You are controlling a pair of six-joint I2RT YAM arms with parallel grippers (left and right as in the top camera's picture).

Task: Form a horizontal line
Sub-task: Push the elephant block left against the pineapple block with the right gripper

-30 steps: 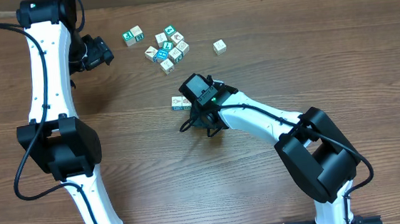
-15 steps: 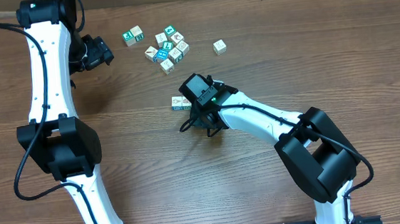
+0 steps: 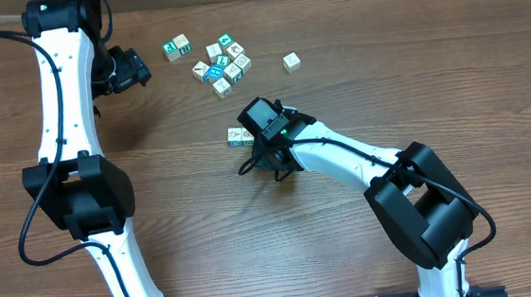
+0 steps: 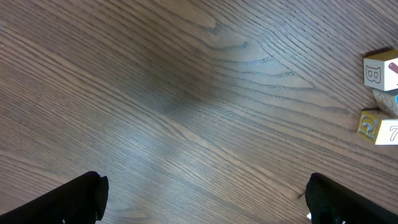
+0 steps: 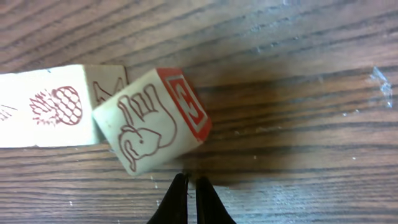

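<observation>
The horizontal line is a short row of three cream cubes at mid-table. In the right wrist view its right end shows as a pineapple cube with a hand-sign cube touching its right side. The hand-sign cube has a red letter face and is twisted out of square with its neighbour. My right gripper is shut and empty, its tips just below the hand-sign cube's lower corner. My left gripper hangs open over bare wood at the far left, holding nothing.
An irregular bunch of similar cubes lies at the back, with two cubes to its left and another to its right. Three cubes show at the right edge of the left wrist view. The table's far edge runs behind them.
</observation>
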